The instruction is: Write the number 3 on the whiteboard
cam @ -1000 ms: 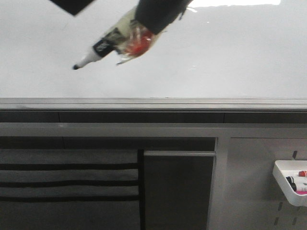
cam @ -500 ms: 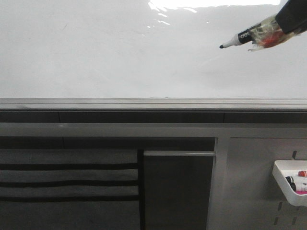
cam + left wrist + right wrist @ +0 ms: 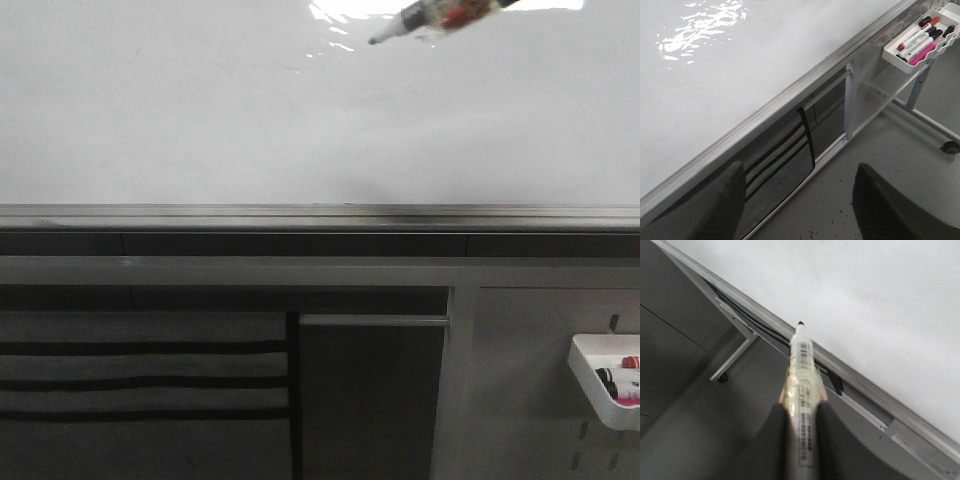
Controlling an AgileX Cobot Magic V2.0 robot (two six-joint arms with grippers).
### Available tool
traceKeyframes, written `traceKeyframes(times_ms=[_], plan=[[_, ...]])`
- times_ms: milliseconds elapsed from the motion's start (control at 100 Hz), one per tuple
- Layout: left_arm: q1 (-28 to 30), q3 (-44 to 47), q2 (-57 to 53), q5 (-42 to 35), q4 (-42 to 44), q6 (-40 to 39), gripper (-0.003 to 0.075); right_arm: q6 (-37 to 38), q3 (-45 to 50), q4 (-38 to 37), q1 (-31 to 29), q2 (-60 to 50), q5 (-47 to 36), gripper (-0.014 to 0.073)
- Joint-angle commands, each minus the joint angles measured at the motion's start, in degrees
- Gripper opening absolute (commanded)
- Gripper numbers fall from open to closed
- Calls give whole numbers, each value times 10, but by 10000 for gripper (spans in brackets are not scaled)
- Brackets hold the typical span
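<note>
The whiteboard (image 3: 200, 110) is a large glossy white board with a grey edge rail; it also shows in the left wrist view (image 3: 740, 65) and the right wrist view (image 3: 880, 300). No number 3 shows on it. My right gripper (image 3: 801, 412) is shut on a black-tipped marker (image 3: 801, 365), wrapped in clear tape. In the front view only the marker (image 3: 415, 18) shows, at the top edge, tip pointing left in front of the board; whether it touches I cannot tell. My left gripper (image 3: 800, 200) is open and empty, out of the front view.
An open metal stand is under the board's rail (image 3: 320, 215). A small white tray (image 3: 605, 380) with several markers hangs at the lower right; it also shows in the left wrist view (image 3: 915, 45). The grey floor (image 3: 880, 145) lies below.
The right gripper with the marker swung from the upper middle to the right, then up and back left; now only the marker shows at the front view's top edge.
</note>
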Motion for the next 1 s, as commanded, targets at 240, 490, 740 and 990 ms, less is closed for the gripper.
traceKeyframes(times_ms=[240,490,740,990], plan=[[2,-13,-2,-38,-19,-7,431,90,-125,-121,50,94,-74,-48],[2,-13,-2,-38,-19,-7,431,90,-154,-140,43,142,-85,-48],[2,-13,-2,-38,-19,-7,431,158,-146,-189,-17,128,-37,-49],[2,-13,-2,-38,-19,-7,431,157,-93,-167,45,141,-127,-48]])
